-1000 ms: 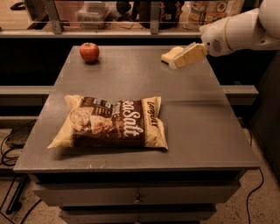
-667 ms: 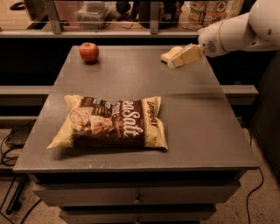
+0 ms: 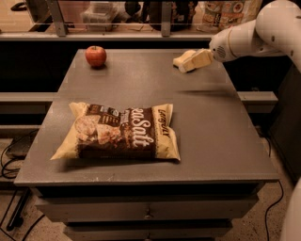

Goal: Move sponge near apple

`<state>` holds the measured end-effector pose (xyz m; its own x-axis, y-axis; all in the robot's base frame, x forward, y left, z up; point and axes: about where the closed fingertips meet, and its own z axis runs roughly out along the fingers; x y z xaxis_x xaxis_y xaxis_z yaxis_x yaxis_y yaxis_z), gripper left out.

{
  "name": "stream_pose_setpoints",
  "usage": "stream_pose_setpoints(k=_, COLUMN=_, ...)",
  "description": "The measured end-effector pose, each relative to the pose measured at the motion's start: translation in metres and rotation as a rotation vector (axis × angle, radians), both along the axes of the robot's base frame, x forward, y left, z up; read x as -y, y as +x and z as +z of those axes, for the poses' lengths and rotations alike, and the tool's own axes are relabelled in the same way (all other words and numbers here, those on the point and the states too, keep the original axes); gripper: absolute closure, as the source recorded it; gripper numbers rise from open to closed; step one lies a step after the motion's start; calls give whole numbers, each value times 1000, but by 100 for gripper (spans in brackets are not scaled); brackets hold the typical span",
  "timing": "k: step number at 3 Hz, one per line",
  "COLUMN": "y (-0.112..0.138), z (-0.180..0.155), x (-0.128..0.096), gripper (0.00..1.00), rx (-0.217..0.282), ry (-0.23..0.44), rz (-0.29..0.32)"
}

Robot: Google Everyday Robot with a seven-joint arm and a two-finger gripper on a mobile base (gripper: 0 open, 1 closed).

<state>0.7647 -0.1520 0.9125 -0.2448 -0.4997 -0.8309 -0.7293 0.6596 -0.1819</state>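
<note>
The sponge (image 3: 180, 58), a small pale yellow block, is at the far right part of the grey table (image 3: 211, 136). My gripper (image 3: 193, 61) reaches in from the right on a white arm and sits right at the sponge, overlapping its right side. The sponge rests on the table. The red apple (image 3: 95, 56) sits at the far left corner of the table, well apart from the sponge and the gripper.
A large yellow-and-brown chip bag (image 3: 120, 132) lies flat in the front middle of the table. A shelf with containers (image 3: 101, 12) runs behind the table's far edge. Drawers (image 3: 146, 212) sit under the tabletop.
My arm and gripper have shifted slightly left and down; the sponge stays at the gripper's tip. The apple and the chip bag have not moved.
</note>
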Motion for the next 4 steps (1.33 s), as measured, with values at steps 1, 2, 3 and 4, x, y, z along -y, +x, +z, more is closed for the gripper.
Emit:
stream_pose_setpoints(k=1, y=15, z=-12, x=0, gripper=0, rx=-17, ry=22, rz=-20)
stream_pose_setpoints(k=2, y=32, z=-24, x=0, gripper=0, rx=-39, ry=49, rz=-45)
stream_pose_setpoints(k=3, y=43, z=-32, x=-1, gripper=0, rx=-53, ry=65, rz=-60)
stream_pose_setpoints(k=4, y=56, z=-41, x=-3, gripper=0, rx=-77, ry=120, rz=-73)
